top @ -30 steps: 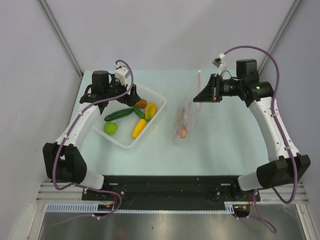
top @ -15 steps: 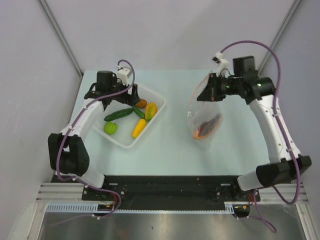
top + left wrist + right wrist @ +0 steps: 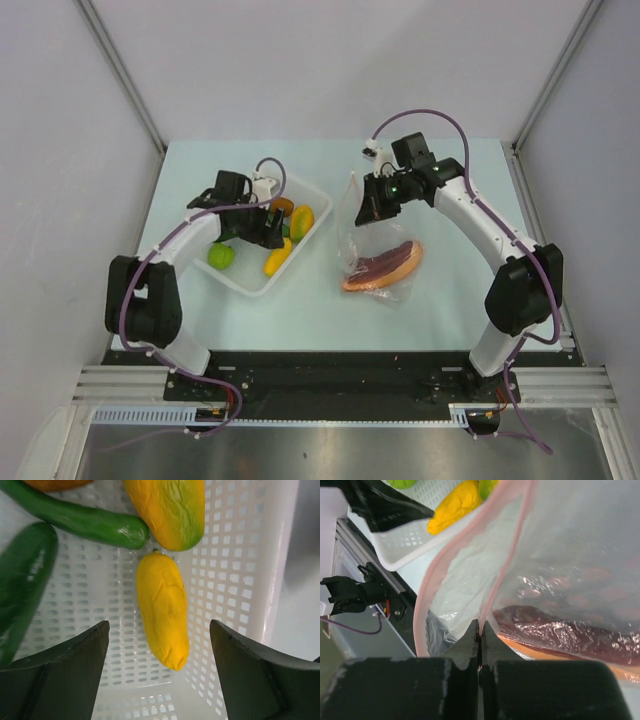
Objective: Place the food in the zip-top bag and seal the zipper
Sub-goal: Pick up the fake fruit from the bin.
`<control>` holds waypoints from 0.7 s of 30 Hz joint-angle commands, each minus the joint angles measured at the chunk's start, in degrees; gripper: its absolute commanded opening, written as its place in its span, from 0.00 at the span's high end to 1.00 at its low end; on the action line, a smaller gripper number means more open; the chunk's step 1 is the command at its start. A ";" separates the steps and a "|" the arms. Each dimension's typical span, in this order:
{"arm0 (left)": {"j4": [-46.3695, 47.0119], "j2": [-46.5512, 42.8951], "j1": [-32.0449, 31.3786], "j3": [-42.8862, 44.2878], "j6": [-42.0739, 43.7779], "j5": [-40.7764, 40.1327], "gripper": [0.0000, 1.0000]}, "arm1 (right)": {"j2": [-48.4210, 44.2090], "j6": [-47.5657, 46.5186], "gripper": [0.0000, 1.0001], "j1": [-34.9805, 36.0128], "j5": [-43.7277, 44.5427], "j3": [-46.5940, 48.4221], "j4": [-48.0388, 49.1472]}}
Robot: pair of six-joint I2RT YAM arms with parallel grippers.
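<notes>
The white tray (image 3: 298,244) holds a lime-green ball (image 3: 220,255), a yellow piece (image 3: 277,257), a yellow-green mango (image 3: 301,220) and an orange piece (image 3: 283,207). My left gripper (image 3: 262,225) is open and empty just above the yellow piece (image 3: 162,612), which lies between its jaws. A cucumber (image 3: 80,522) and a darker green piece (image 3: 22,585) lie beside it. My right gripper (image 3: 372,200) is shut on the pink zipper (image 3: 440,565) and holds up the mouth of the clear bag (image 3: 375,250). A dark red and orange piece (image 3: 382,268) lies inside it.
The bag's open mouth faces the tray, whose near corner (image 3: 395,550) shows in the right wrist view with the yellow piece (image 3: 455,505). Grey walls stand on both sides. The black base rail (image 3: 320,365) runs along the near edge.
My right arm has swung left with the bag, which now rests close beside the tray. My left gripper has moved from the tray's far corner to over the yellow piece.
</notes>
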 commanded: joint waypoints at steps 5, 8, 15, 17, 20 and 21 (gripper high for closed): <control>0.94 6.13 -2.51 -1.47 -1.15 -1.78 0.19 | 1.00 -0.79 1.00 1.68 1.26 6.17 0.82; -0.02 9.11 -3.21 -0.85 -2.38 -1.61 0.27 | -0.32 -0.08 1.00 2.20 1.53 4.85 0.91; 0.15 7.46 -3.21 -1.38 -4.84 1.20 0.36 | -0.06 3.51 1.00 2.73 1.97 6.43 0.03; -0.20 3.88 -3.04 -1.55 -4.93 1.73 0.46 | -0.15 4.49 1.00 2.82 1.97 6.95 0.20; 1.11 -2.44 -0.41 -1.90 -5.71 4.71 0.56 | -0.24 7.56 1.00 2.65 3.02 7.74 1.16; 2.86 -3.87 1.34 -1.91 -6.94 5.85 0.57 | 0.11 8.35 1.00 2.65 2.67 8.97 1.25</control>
